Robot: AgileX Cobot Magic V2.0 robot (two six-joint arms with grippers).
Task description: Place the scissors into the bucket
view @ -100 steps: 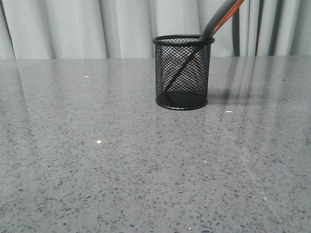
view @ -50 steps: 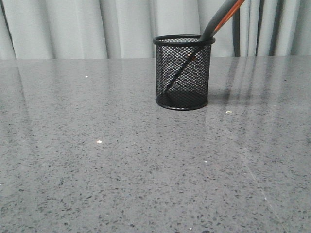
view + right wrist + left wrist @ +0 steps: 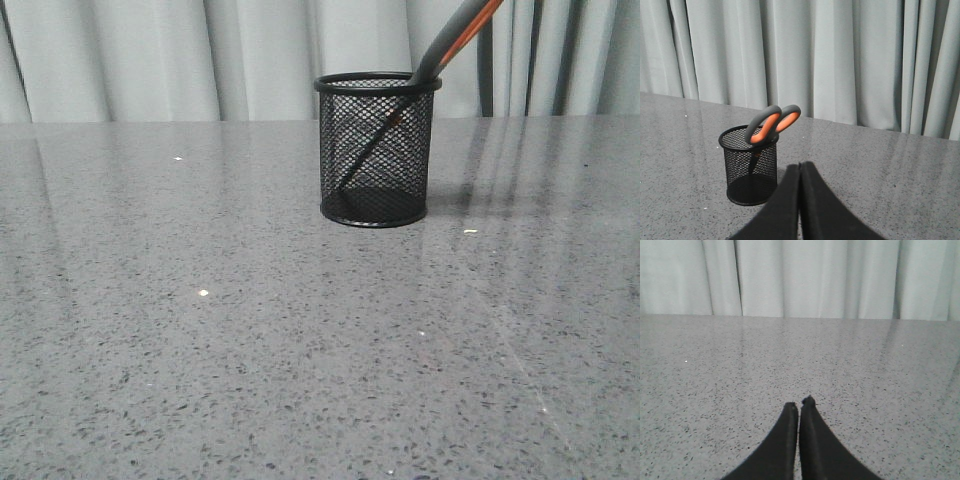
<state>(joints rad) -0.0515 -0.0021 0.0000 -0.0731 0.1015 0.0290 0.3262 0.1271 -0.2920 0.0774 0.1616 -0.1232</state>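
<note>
Nothing has shifted since the earlier frames: in the front view the bucket [image 3: 377,149] stands upper centre on the grey table [image 3: 200,330], with the scissors [image 3: 440,50] inside, leaning up to the right past the frame's top. No arm shows there. The left wrist view shows only the left gripper [image 3: 800,404], fingers pressed together over bare table. The right wrist view shows the right gripper [image 3: 800,165] likewise closed, empty, and both orange-lined handles above the bucket's rim at left centre.

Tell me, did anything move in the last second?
Nothing visibly changed. The scissors lean in the bucket as before, handles over the rim, and the bucket stands on the same spot of the table.
</note>
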